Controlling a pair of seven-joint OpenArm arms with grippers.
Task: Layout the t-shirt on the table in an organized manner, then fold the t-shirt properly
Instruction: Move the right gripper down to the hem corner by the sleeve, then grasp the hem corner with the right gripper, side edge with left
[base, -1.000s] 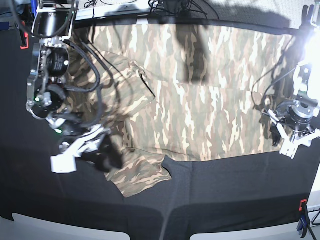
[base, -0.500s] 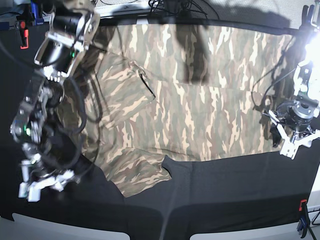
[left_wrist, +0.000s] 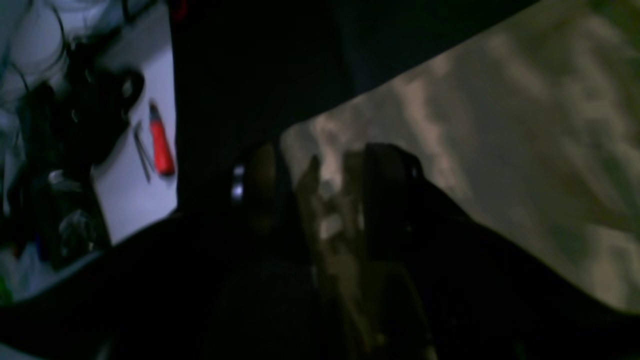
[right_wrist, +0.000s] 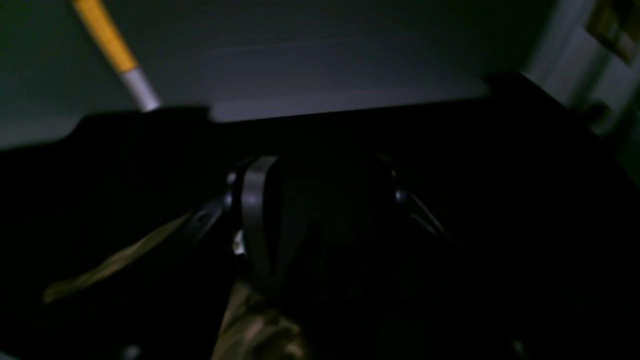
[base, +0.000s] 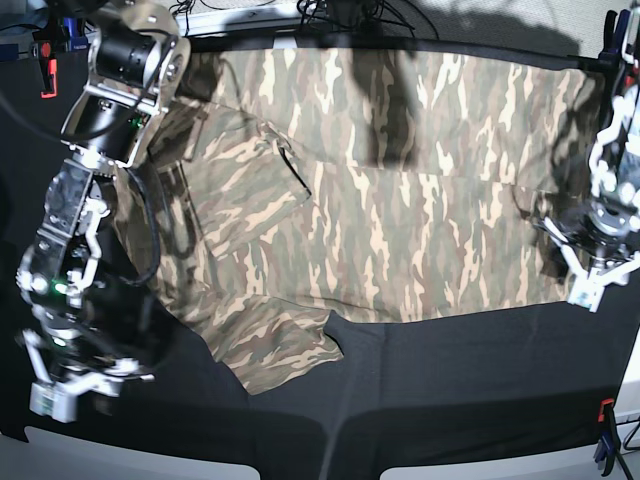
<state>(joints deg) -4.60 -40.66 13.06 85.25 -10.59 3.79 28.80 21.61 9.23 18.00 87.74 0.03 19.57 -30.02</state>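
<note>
A black cloth-covered table (base: 450, 400) fills the room's foreground, a red clamp (base: 46, 75) biting its far-left edge and another red and blue clamp (base: 606, 430) at the near-right corner. At the left of the base view, the right gripper (base: 75, 385) hangs over bare black cloth just off the shirt's sleeve, its fingers apart with nothing between them; its own wrist camera shows dark cloth ahead and a scrap of camouflage fabric below. Spread across the middle lies the t-shirt (base: 400, 200), camouflage in tan, olive and cream, body flat, one sleeve folded over near the collar and another sleeve trailing toward the near edge. Tangled cables (base: 340, 12) crowd the back rim of the table. At the right, the left gripper (base: 596, 275) sits at the shirt's hem edge, fingers parted over the fabric corner; whether it pinches the cloth cannot be told. Its wrist view catches a red marker-like tool (left_wrist: 161, 142) on a white surface (left_wrist: 132, 200) beyond the table.
</note>
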